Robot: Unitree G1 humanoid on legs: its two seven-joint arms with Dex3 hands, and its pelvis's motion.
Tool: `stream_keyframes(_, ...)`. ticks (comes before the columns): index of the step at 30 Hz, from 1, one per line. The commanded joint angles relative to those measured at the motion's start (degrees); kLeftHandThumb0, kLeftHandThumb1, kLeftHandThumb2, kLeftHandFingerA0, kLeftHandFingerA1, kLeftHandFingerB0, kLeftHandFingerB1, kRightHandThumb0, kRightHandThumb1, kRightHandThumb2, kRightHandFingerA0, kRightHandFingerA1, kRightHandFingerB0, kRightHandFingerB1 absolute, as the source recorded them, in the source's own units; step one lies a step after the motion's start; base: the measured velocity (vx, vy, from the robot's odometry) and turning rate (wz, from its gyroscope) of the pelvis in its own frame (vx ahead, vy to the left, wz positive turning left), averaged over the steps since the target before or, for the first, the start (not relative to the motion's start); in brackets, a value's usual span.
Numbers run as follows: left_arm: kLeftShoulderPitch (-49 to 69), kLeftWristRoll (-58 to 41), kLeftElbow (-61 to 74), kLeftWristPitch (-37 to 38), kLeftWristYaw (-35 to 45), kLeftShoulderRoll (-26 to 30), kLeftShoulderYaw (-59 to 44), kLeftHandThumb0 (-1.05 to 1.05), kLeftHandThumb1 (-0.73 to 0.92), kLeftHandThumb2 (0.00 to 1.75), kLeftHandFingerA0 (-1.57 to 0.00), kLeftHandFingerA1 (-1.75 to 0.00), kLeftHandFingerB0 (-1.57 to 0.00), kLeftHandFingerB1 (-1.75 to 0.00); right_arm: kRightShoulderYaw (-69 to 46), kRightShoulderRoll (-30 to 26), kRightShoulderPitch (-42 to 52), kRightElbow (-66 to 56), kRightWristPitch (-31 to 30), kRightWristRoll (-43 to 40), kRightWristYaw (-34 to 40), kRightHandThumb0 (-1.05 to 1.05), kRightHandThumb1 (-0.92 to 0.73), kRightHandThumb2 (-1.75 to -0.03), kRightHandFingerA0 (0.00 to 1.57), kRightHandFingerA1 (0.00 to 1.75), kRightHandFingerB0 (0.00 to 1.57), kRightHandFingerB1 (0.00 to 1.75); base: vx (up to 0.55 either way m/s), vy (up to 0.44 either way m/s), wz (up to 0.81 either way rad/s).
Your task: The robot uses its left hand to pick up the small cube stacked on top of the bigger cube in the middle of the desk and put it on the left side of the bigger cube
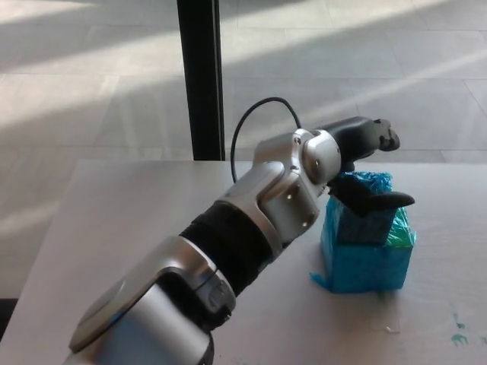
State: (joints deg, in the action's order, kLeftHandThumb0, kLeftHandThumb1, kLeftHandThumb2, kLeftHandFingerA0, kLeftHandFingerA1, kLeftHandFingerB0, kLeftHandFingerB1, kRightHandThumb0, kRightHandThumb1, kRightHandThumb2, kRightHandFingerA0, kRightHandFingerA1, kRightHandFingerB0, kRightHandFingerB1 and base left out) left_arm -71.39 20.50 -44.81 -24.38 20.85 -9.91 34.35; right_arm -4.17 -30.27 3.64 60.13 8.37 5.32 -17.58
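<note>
A small cube (367,222) wrapped in blue-teal film sits on top of a bigger blue cube (364,260) in the middle-right of the desk (137,228). My left hand (365,163) reaches over it from the left, fingers spread. Its upper fingers (370,134) lie beyond the small cube's top, and its thumb (379,201) crosses the cube's front upper edge. The hand hides most of the small cube's top and is open around it, not closed. My right hand does not show.
A black vertical post (201,76) stands behind the desk's far edge, over a tiled floor. A black cable (259,114) loops from my left wrist. Small green marks (458,334) dot the desk at the lower right.
</note>
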Motion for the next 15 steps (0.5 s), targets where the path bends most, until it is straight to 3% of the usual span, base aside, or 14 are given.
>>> stream_keyframes(1,-3.4,2.1,-3.1,3.3,-1.9,-3.1,-0.4,-1.05,0.59,1.03,-0.10,-0.59,-0.04,-0.28,0.5,-1.5,-1.6,2.5,-0.4,0.6,0.1,-0.41,-0.69,-0.61,0.58,0.49,0.46,0.36,0.00,0.000,0.00)
stream_keyframes(3,-4.2,2.4,-3.5,3.2,-1.5,-4.2,-0.4,-1.05,0.60,1.02,-0.08,-0.57,-0.06,-0.32,0.1,-1.4,-1.6,2.8,0.0,0.1,-0.1,-0.40,-0.69,-0.61,0.58,0.50,0.45,0.37,0.00,0.000,0.00)
stream_keyframes(4,-4.5,2.4,-3.7,3.1,-1.1,-4.8,-0.3,-1.03,0.60,1.02,-0.11,-0.59,-0.08,-0.29,-0.2,-1.4,-1.3,2.2,0.0,-0.5,-0.6,-0.46,-0.55,-0.89,0.51,0.61,0.38,0.51,0.00,0.000,0.00)
stream_keyframes(5,-4.2,2.7,-3.3,2.8,-0.9,-5.0,0.0,-1.04,0.61,1.03,-0.09,-0.58,-0.04,-0.30,-0.3,-1.4,-1.1,2.2,0.3,-0.5,-0.6,-0.47,-0.55,-0.88,0.50,0.61,0.39,0.51,0.00,0.000,0.00)
stream_keyframes(9,-3.1,3.3,-3.9,2.6,-0.9,-4.9,0.4,-1.04,0.61,1.08,-0.26,-0.67,-0.06,-0.23,-0.3,-1.4,-1.7,2.0,-0.9,-0.4,-0.3,-0.46,-0.54,-0.88,0.51,0.61,0.41,0.52,0.00,0.000,0.00)
stream_keyframes(10,-2.5,4.5,-4.1,3.0,-0.5,-4.3,1.8,-1.05,0.78,0.65,-0.23,-0.63,-0.08,-0.28,-0.1,-1.5,-2.2,2.0,-1.8,-0.2,-0.2,-0.47,-0.53,-0.88,0.52,0.62,0.42,0.52,0.00,0.000,0.00)
stream_keyframes(11,-2.3,5.0,-4.5,3.0,0.0,-4.1,2.6,-1.03,0.59,1.03,-0.18,-0.62,-0.07,-0.32,-0.1,-1.6,-2.0,1.6,-1.9,-0.2,-0.3,-0.47,-0.53,-0.88,0.52,0.61,0.42,0.52,0.00,0.000,0.00)
stream_keyframes(12,-2.7,6.1,-5.0,1.6,2.4,-3.9,4.5,-1.00,0.57,1.06,-0.02,-0.47,-0.15,-0.11,0.1,-1.6,-2.4,2.9,-0.4,0.0,-0.4,-0.46,-0.54,-0.87,0.51,0.61,0.40,0.52,0.00,0.000,0.00)
stream_keyframes(15,-4.2,9.3,-6.2,1.0,7.7,-2.8,10.2,-1.05,0.60,1.09,-0.04,-0.34,-0.13,-0.10,0.3,-1.7,-3.0,3.4,-0.7,0.3,-0.2,-0.46,-0.54,-0.89,0.53,0.63,0.40,0.52,0.00,0.000,0.00)
